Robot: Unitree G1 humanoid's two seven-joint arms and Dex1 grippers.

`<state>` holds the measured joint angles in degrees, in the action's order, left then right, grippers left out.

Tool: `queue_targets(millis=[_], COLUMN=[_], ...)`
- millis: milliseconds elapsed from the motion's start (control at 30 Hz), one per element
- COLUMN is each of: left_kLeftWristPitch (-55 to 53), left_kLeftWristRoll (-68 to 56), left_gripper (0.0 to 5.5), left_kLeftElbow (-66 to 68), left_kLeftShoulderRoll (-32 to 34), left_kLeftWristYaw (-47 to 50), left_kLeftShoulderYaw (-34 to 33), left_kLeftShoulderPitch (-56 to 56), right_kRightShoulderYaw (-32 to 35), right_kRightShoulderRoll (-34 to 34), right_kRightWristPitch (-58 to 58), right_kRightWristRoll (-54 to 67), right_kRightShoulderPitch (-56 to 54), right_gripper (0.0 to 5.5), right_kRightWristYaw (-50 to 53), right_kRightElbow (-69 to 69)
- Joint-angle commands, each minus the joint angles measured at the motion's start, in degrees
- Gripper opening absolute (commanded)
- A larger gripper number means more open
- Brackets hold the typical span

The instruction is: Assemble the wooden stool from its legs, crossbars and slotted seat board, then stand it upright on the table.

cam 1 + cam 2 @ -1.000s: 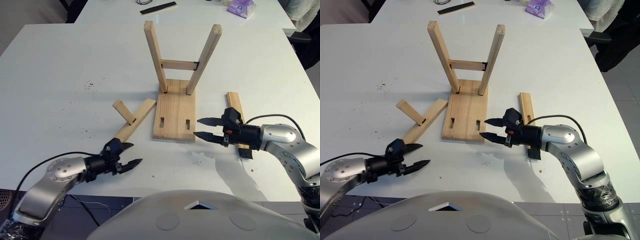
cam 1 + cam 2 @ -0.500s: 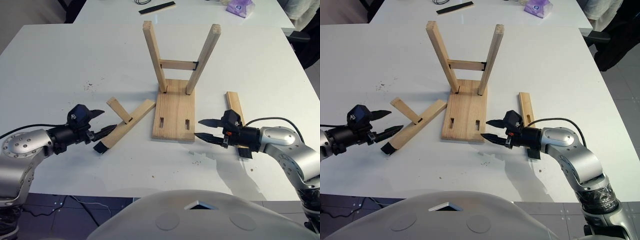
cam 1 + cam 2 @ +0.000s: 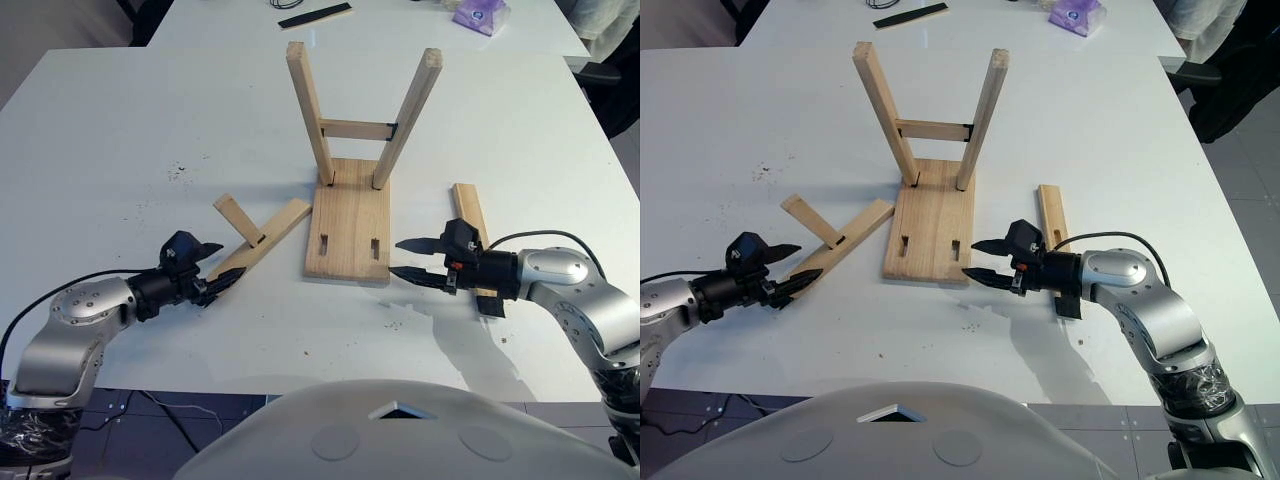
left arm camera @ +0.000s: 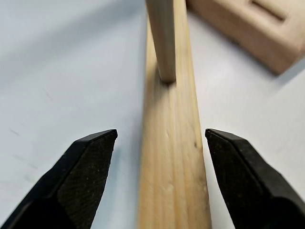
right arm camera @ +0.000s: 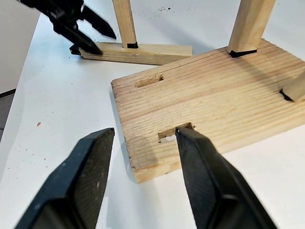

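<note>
White surface (image 3: 120, 130) bearing the seat board (image 3: 348, 232), flat at centre; two legs (image 3: 308, 110) stand on its far end, joined by a crossbar (image 3: 355, 129). To its left lies a loose leg (image 3: 262, 243) with a stub (image 3: 236, 217); to its right, another leg (image 3: 469, 215). Left gripper (image 3: 226, 264): jaws spread astride the loose leg's near end. Right gripper (image 3: 394, 255): jaws spread beside the board's near right corner.

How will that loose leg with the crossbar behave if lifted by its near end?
Probably stiff and light: the leg is plain wood. Gripped at its end by the left end effector, it may sag or twist, since the crossbar juts from one face.
</note>
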<state>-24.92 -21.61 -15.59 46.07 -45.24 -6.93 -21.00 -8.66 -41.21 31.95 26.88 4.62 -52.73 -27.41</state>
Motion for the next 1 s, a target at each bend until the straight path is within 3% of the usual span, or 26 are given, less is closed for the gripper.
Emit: queue_targets(millis=[33,100,400,567,700,833,900,1000], left_kLeftWristPitch=[1.87,3.12,5.18,5.19,2.96,-5.34,-7.39,-8.60], left_kLeftWristRoll=[3.08,3.04,2.61,-0.02,-14.11,-42.80,-55.11,-62.84], left_gripper=[3.46,3.46,2.09,2.04,2.04,2.04,2.04,2.04], left_kLeftElbow=[4.52,4.50,6.61,6.12,2.64,-11.28,-17.90,-23.75], left_kLeftShoulderRoll=[-2.67,-3.54,-6.03,-7.05,-11.12,-8.81,-6.23,-4.87], left_kLeftWristYaw=[-0.29,-0.63,0.85,0.70,2.63,1.84,2.71,4.16], left_kLeftShoulderYaw=[4.33,5.15,3.36,0.59,-11.38,-20.83,-21.56,-17.65], left_kLeftShoulderPitch=[1.18,1.48,3.01,4.08,9.85,13.13,14.86,17.95], right_kRightShoulderYaw=[-0.30,-0.41,-0.50,0.53,7.22,13.10,14.79,14.00], right_kRightShoulderRoll=[-0.46,-0.52,-0.49,0.07,3.11,2.22,2.47,3.81], right_kRightWristPitch=[-0.10,-0.07,-0.07,0.20,5.45,12.40,14.54,16.36], right_kRightWristRoll=[-0.54,-0.52,-0.85,0.05,10.72,26.18,33.30,38.36], right_kRightShoulderPitch=[-1.34,-1.63,-2.14,-3.15,-7.72,-13.19,-17.07,-23.46], right_gripper=[2.36,2.36,2.36,2.36,2.36,2.36,2.36,2.80], right_kRightWristYaw=[-0.41,-0.58,-0.86,-0.53,0.92,0.58,1.72,2.40], right_kRightElbow=[0.29,0.37,0.65,0.46,-0.55,-4.56,-5.18,-2.94])
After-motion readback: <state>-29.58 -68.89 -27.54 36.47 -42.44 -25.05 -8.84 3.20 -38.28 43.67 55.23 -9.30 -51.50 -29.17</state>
